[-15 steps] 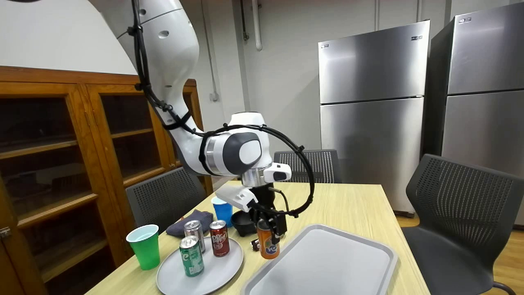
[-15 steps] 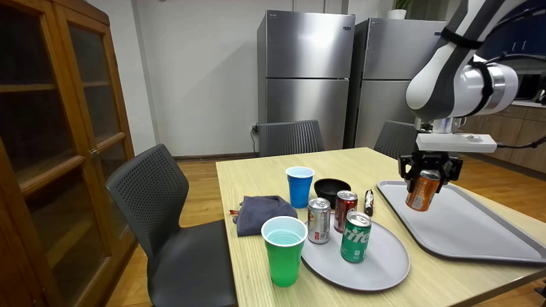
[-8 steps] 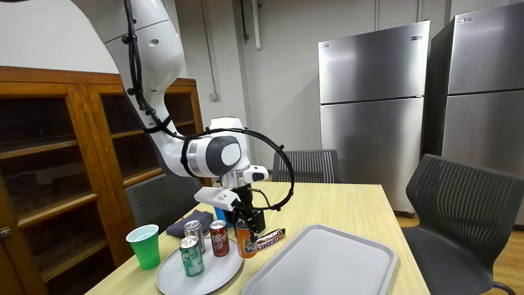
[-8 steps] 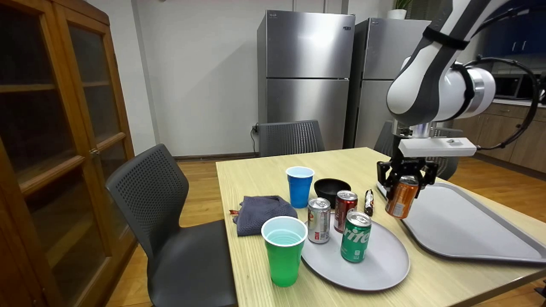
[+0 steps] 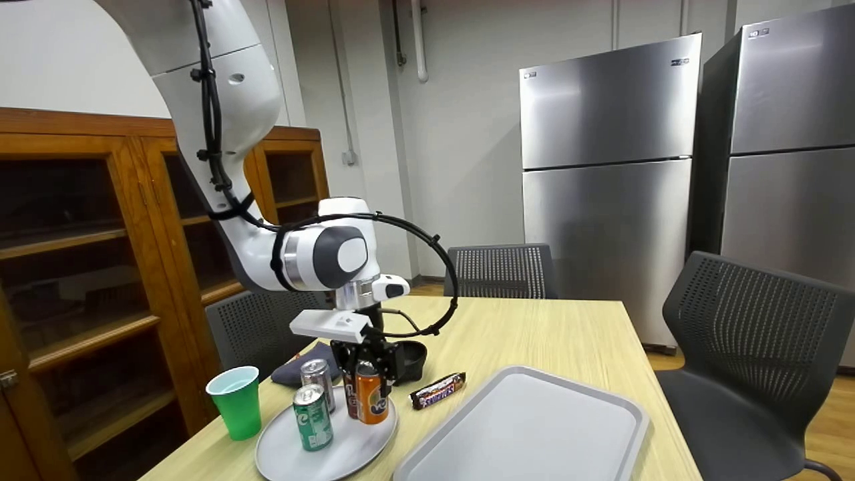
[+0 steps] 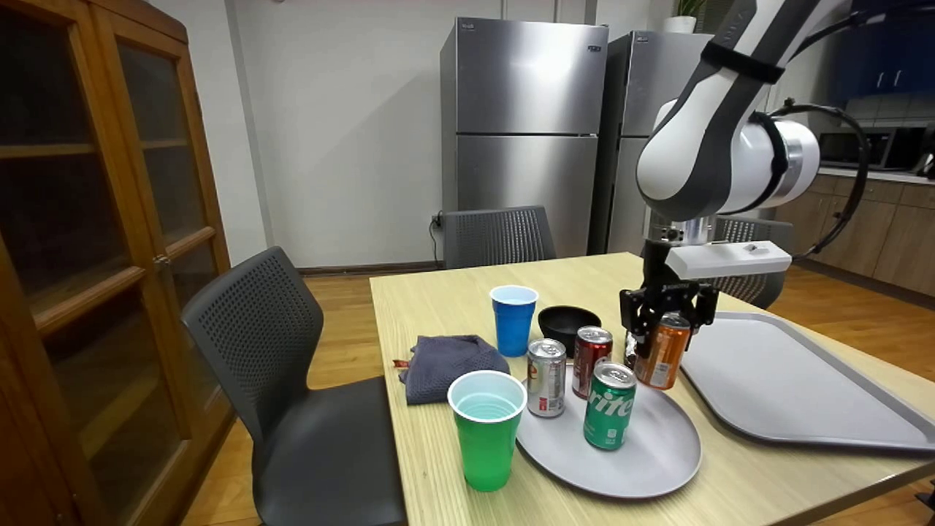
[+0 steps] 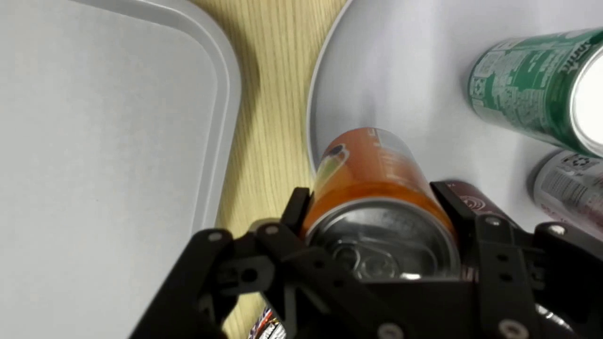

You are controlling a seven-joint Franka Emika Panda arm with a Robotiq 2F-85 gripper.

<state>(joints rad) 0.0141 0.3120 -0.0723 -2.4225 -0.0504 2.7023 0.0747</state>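
Note:
My gripper (image 6: 665,337) is shut on an orange Fanta can (image 6: 663,358), which tilts slightly. The can is over the right rim area of the round grey plate (image 6: 657,464); I cannot tell whether it touches. In the wrist view the orange can (image 7: 370,160) sits between both fingers, its lid facing the camera. On the plate stand a green Sprite can (image 6: 610,413), a silver can (image 6: 546,383) and a dark red Dr Pepper can (image 6: 590,361). The red can (image 7: 476,197) is right beside one finger in the wrist view and is partly hidden behind the orange can in an exterior view (image 5: 350,397).
A grey tray (image 5: 528,427) lies beside the plate. A Snickers bar (image 5: 437,391) lies between tray and black bowl (image 5: 411,361). A blue cup (image 6: 513,325), a dark cloth (image 6: 449,369) and a green cup (image 6: 487,446) stand or lie around the plate. Chairs surround the table.
The gripper has carried the orange can from above the tray's edge across to the plate, beside the red can, and slightly lower. The other objects have not moved.

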